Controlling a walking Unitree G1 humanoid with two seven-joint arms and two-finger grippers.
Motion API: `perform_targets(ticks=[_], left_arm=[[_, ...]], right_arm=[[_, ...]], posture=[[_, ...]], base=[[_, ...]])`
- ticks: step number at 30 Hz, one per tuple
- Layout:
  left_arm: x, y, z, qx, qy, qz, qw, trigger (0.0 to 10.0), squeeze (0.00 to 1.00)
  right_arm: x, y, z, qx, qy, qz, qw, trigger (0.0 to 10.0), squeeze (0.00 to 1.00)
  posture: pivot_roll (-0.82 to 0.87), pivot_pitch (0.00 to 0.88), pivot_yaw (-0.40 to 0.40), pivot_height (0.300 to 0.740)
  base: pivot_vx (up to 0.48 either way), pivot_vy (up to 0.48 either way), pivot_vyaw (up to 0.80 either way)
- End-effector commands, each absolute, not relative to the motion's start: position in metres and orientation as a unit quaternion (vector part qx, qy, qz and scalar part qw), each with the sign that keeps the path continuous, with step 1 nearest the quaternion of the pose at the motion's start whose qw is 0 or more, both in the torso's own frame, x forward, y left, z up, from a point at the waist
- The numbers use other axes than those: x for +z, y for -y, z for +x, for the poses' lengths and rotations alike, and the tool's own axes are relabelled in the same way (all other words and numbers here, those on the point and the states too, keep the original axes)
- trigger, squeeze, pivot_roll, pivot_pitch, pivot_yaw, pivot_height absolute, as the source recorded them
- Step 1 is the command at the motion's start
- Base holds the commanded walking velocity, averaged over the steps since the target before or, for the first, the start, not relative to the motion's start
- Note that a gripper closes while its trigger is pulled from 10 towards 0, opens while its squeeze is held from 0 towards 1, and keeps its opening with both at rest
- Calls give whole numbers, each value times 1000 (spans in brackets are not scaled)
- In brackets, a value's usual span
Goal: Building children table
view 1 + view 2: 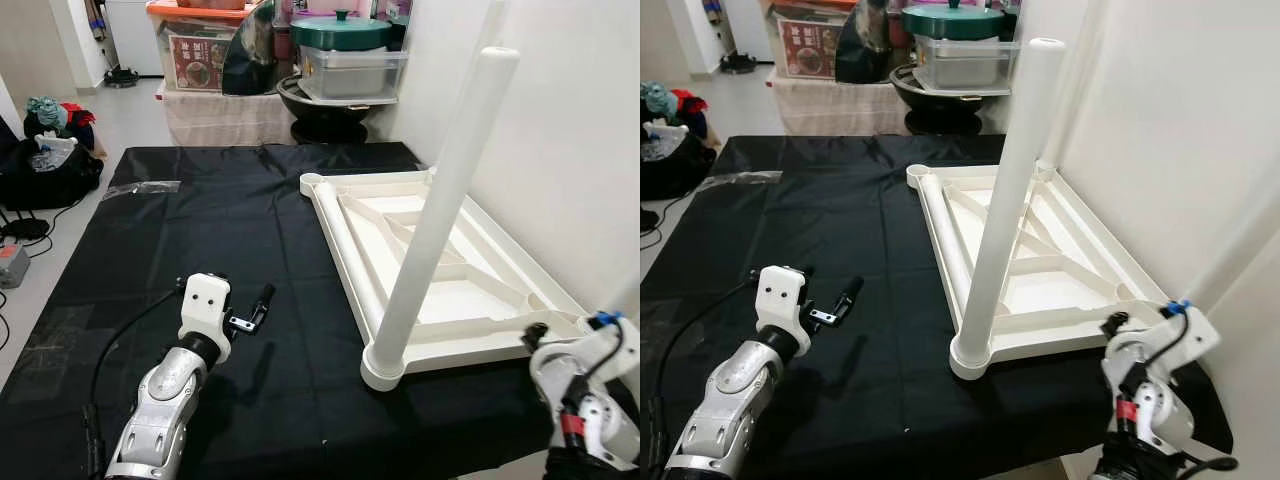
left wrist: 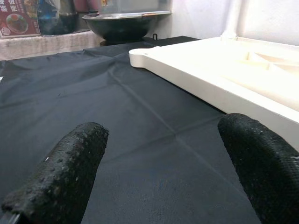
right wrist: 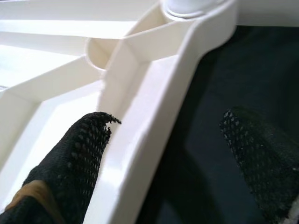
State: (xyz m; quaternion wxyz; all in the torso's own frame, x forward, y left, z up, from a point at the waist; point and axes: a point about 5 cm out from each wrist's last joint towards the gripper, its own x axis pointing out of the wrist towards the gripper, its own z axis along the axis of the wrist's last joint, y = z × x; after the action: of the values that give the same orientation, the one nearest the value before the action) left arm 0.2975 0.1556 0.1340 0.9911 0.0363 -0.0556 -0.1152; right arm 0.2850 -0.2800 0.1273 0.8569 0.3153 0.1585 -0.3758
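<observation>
Tabletop (image 1: 455,290) lies upturned, three legs (image 1: 440,205) upright, right gripper (image 3: 163,154) straddling its rim.

Left arm (image 1: 160,400): silver, ribbed metal forearm, black collar at the wrist, boxy white wrist housing with two small dark holes on its face. A black cable looped out along it to a connector. Left gripper (image 1: 255,308): two long black fingers on a small metal bracket, pads (image 2: 60,175) pebbled rubber. Right arm (image 1: 1150,400): silver with white housing, red band, a blue fitting at the top. Right gripper fingers (image 3: 70,158) had black mesh-textured pads, one with a tan band.
</observation>
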Motion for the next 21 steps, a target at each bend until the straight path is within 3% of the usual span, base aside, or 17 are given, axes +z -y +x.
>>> perform_targets(ticks=[1,11,20,21], left_arm=[[132,-155,296,-115,50,41,991,10000,0],[131,-155,296,-118,48,46,991,10000,0],[130,-154,295,-122,45,47,990,10000,0],[129,-153,295,-123,44,48,990,10000,0]], right_arm=[[122,272,288,-368,-185,301,860,10000,0],[102,241,292,-311,-275,212,885,10000,0],[88,247,284,-318,-310,176,879,10000,0],[87,248,282,-320,-319,170,876,4588,0]], posture=[[60,0,-115,740],[66,0,-112,740],[62,0,-111,740],[62,0,-110,740]], base=[[0,0,0],[0,0,0],[0,0,0],[0,0,0]])
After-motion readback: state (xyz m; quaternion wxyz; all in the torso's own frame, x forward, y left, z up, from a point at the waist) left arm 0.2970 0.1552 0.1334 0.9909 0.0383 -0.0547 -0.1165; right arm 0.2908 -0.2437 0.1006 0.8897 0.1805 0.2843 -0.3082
